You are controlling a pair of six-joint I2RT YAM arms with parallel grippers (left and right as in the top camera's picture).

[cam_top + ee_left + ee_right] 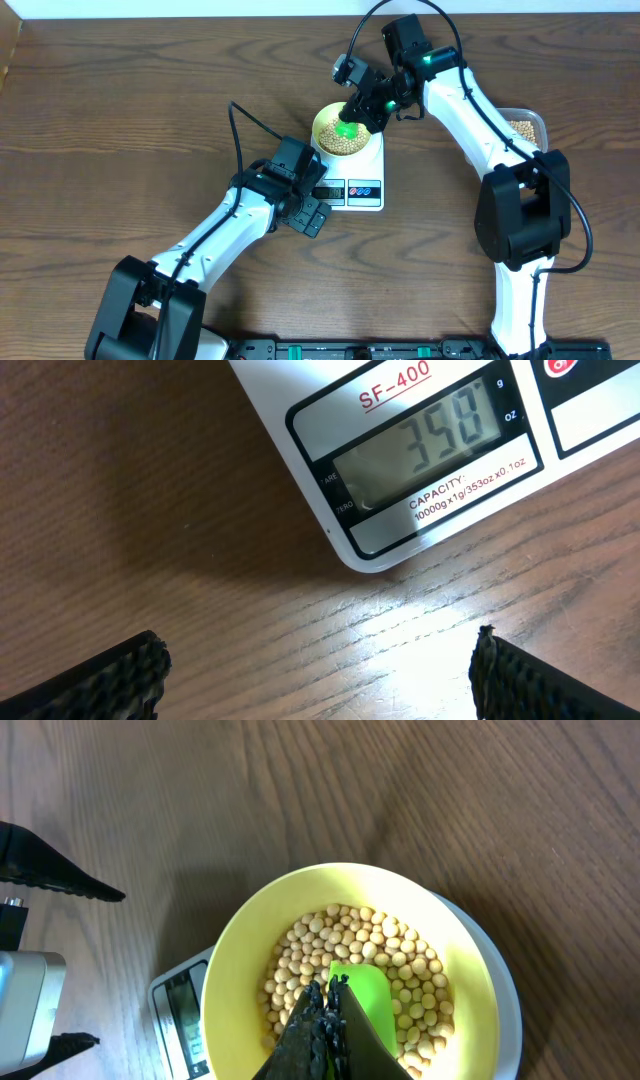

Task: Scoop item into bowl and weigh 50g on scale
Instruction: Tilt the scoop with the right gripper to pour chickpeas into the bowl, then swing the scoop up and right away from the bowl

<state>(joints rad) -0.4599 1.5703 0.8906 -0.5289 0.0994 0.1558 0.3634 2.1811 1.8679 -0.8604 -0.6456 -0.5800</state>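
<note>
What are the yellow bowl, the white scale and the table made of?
The bowl looks like smooth, matte plastic: even yellow colour and a thin rim, though glazed ceramic is possible. The scale seems to be glossy white plastic, with printed lettering and a grey display window. The table looks like brown wood or wood-look laminate: grain lines show, with a soft sheen.

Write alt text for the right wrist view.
A pale yellow bowl of tan beans sits on a white scale on a wooden table. The right gripper, shut on a green scoop, points into the beans from the bottom edge.
</note>
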